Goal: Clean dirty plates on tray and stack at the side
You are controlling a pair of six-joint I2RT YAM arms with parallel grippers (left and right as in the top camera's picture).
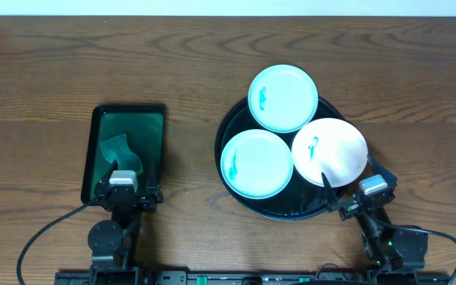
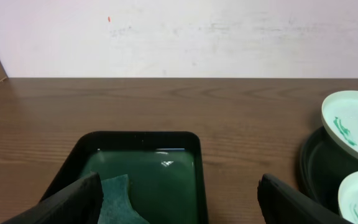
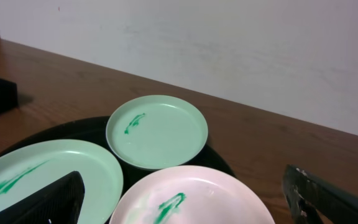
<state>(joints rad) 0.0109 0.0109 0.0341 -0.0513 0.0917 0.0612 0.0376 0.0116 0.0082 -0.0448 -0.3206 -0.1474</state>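
A round black tray (image 1: 232, 127) holds three plates. A mint plate (image 1: 283, 97) sits at the back, a second mint plate (image 1: 256, 164) at the front left, and a white plate (image 1: 331, 150) at the front right. Each bears a teal smear. My right gripper (image 1: 353, 190) is open just in front of the white plate (image 3: 191, 196). My left gripper (image 1: 127, 188) is open over the near end of a dark green rectangular tray (image 1: 129, 119), empty.
The green tray (image 2: 142, 168) holds a teal sponge-like piece (image 2: 118, 202) near my left finger. The wooden table extends around both trays, with a pale wall behind.
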